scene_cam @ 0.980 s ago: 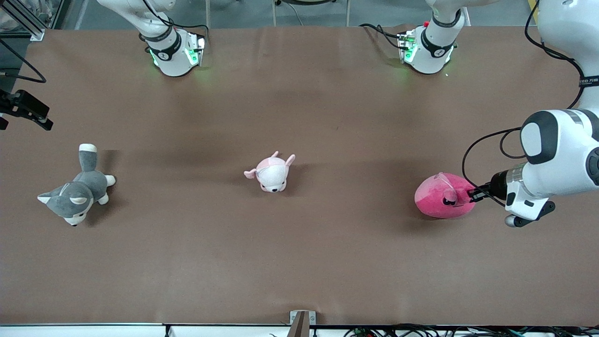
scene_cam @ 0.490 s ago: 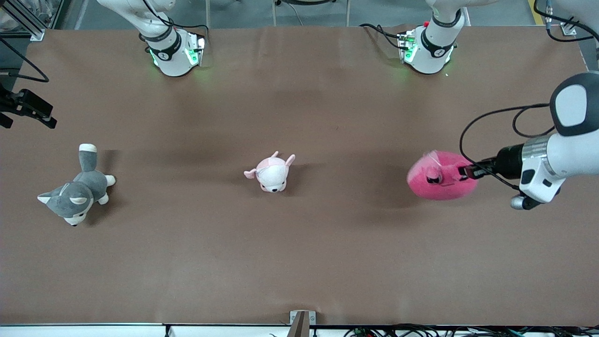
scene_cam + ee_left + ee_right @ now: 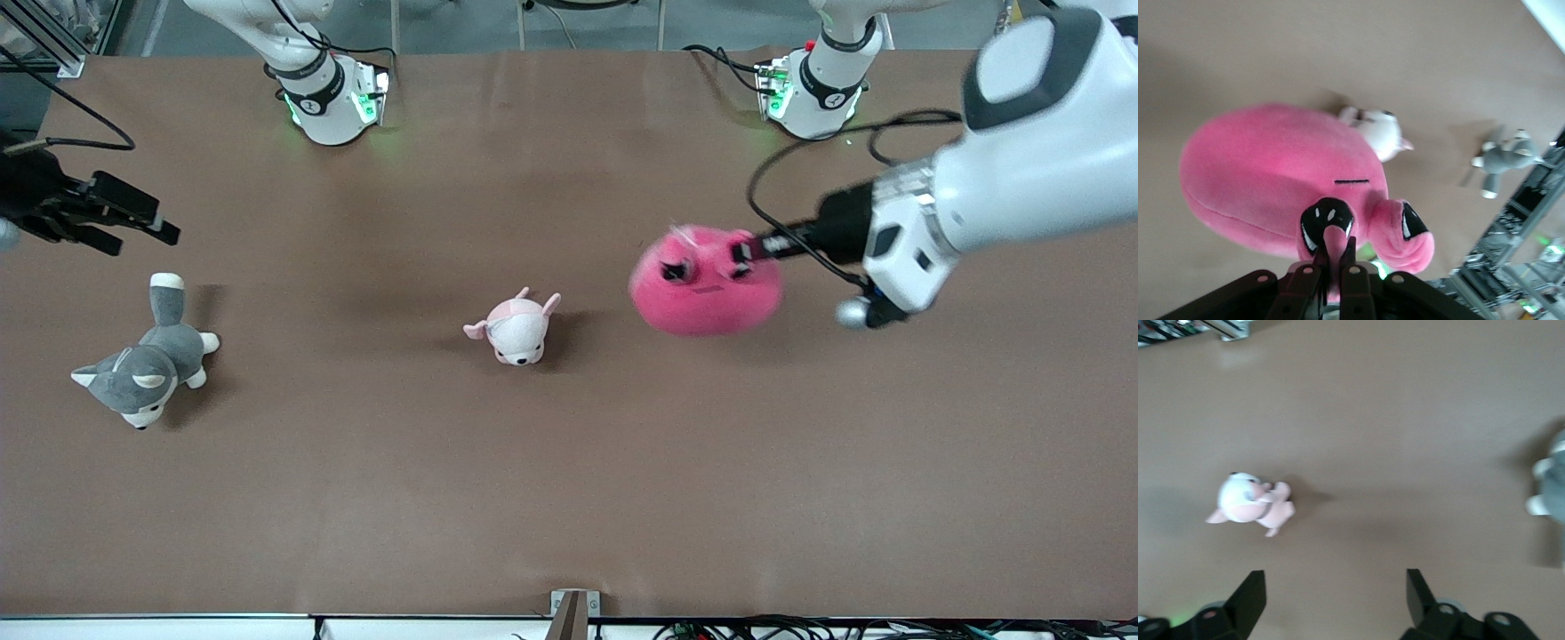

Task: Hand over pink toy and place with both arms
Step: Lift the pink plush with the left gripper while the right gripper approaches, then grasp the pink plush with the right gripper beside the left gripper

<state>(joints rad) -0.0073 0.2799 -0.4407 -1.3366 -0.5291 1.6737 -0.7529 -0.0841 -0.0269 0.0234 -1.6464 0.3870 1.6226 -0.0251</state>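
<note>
Three plush toys are in view. The round hot-pink plush toy with black angry eyes (image 3: 707,283) hangs in the air, off the brown table (image 3: 569,462), pinched by the left claw (image 3: 742,253), whose fingers (image 3: 1338,283) are pressed together on a small pink nub by one of the eyes. Below and just beside that claw, toward the right arm's end of the table, lies the small pale pink-and-white puppy plush (image 3: 514,327), apart from the held toy. In the left wrist view the puppy peeks out past the pink toy's body, which hides part of it.

The right claw (image 3: 133,220) hangs over the right arm's end of the table with its two black fingers (image 3: 1245,600) spread wide and nothing between them. The grey-and-white husky plush (image 3: 147,356) lies on the table just under that claw. The puppy lies between the two claws.

One pink toy, one puppy, one husky; two white arms, one claw each.
</note>
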